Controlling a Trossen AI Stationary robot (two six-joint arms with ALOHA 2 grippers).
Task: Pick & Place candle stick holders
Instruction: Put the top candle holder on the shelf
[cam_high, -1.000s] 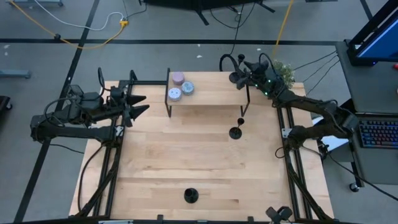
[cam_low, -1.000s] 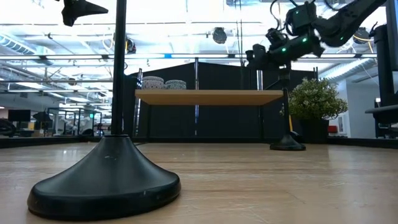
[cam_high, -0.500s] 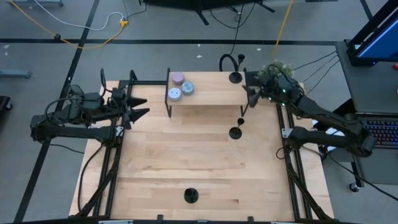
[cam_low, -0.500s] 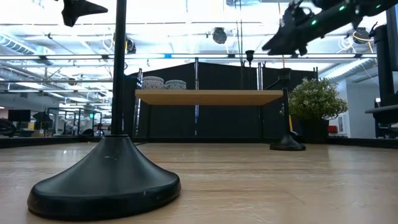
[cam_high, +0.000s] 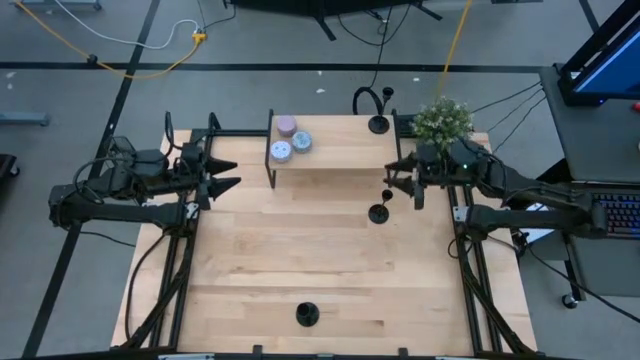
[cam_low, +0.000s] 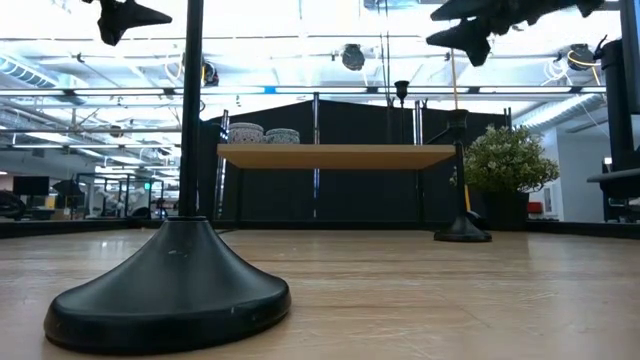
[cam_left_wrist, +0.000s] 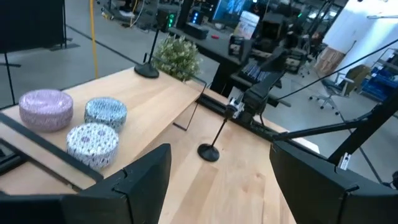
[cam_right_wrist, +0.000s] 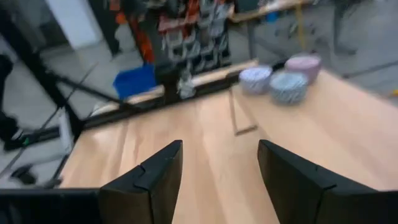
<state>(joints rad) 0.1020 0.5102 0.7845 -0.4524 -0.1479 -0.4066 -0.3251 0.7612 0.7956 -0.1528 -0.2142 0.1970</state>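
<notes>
One holder (cam_high: 378, 123) placed on shelf (cam_high: 335, 150); two (cam_high: 379, 211) (cam_high: 307, 315) left on bench (cam_high: 250, 270). Right pincer (cam_high: 403, 186) empty, jaws apart, near second holder; left pincer (cam_high: 222, 173) parted, idle.

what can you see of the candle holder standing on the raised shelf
The candle holder on the raised shelf is small, black and looks like metal. It has a round flat base, a thin stem and a small cup on top. It stands upright near the shelf's back right corner, close to a small green plant, on the opposite end from the three round tins. Only the shelf touches it. The right gripper is off the shelf, in front of it, empty with fingers apart.
</notes>
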